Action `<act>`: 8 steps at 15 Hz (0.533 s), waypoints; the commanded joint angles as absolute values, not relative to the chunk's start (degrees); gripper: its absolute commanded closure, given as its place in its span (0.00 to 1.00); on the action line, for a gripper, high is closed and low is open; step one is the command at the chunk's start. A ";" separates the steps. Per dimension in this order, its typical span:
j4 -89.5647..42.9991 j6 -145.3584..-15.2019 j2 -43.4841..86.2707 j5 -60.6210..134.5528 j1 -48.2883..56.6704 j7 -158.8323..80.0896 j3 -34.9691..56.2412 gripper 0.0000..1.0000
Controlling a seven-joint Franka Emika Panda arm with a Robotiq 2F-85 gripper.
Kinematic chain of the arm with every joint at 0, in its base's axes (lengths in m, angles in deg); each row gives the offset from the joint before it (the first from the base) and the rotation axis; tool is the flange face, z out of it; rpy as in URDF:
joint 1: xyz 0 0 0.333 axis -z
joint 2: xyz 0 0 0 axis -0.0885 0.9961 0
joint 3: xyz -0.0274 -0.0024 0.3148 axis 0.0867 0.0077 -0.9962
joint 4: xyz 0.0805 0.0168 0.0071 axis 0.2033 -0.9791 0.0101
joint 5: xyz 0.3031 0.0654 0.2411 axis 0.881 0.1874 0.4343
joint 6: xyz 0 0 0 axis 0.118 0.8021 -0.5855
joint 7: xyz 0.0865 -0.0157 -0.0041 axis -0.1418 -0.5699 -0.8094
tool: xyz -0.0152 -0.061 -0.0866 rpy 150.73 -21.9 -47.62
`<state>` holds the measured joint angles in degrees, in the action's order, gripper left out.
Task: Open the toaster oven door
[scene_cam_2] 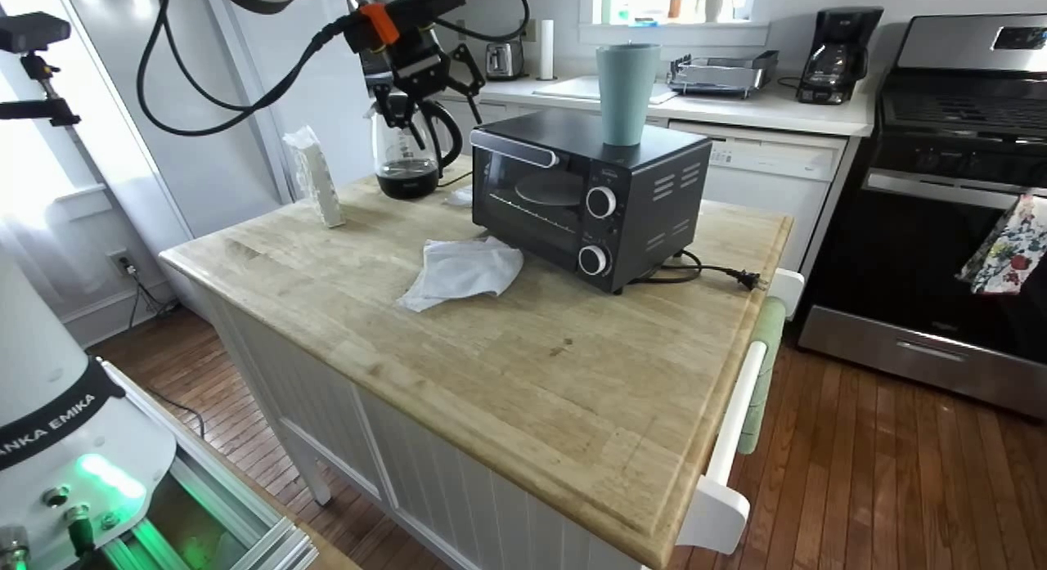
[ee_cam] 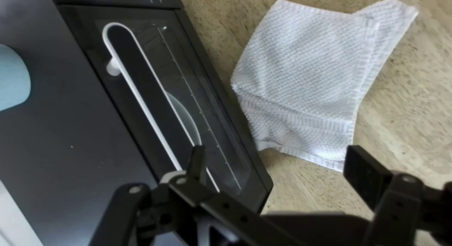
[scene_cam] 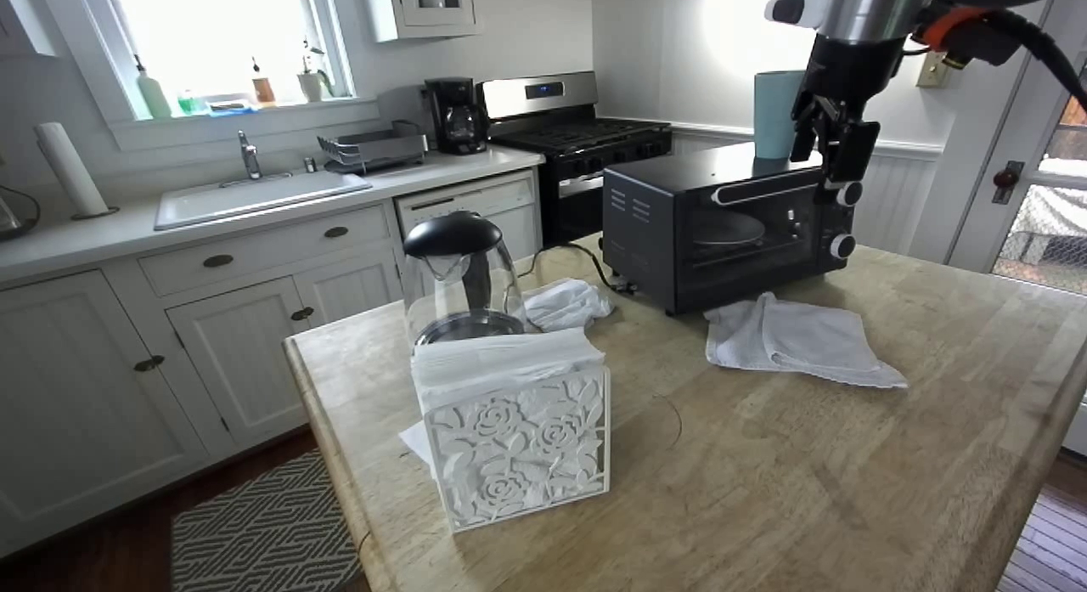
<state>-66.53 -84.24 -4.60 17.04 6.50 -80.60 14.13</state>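
The black toaster oven [scene_cam: 641,227] [scene_cam_2: 662,210] stands on the wooden table, two white-ringed knobs at its right front. Its glass door [scene_cam: 747,244] [scene_cam_2: 532,202] is shut in both exterior views. A plate and rack show through the glass. The bar handle [scene_cam_2: 515,149] runs along the door's top; it crosses the wrist view diagonally [ee_cam: 141,87]. My gripper [scene_cam: 822,171] [scene_cam_2: 450,128] [ee_cam: 279,168] is open and empty, pointing down above the oven's front. In the wrist view one finger overlaps the handle's near end; the other is over the table. I cannot tell whether it touches.
A teal cup [scene_cam: 774,116] [scene_cam_2: 628,96] stands on the oven's top. A white cloth [scene_cam: 798,337] [ee_cam: 303,73] lies before the door. A glass kettle [scene_cam_2: 407,161] and a white napkin holder [scene_cam: 518,439] stand beyond the oven's left side. A power cord [scene_cam_2: 695,267] trails behind.
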 commanded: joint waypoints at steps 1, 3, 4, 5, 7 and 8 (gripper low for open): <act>-65.83 -90.26 -1.09 15.50 8.66 -85.31 15.09 0.00; -65.53 -93.04 0.50 15.13 9.46 -86.94 15.14 0.00; -65.46 -94.80 1.14 14.25 9.87 -87.50 15.03 0.00; -65.47 -96.04 1.61 14.14 10.04 -88.33 14.96 0.00; -65.34 -97.96 2.42 13.04 10.40 -88.84 14.78 0.00; -65.29 -98.67 2.76 11.98 10.58 -88.63 14.73 0.00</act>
<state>-66.30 -95.83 0.99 14.94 9.51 -87.58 15.09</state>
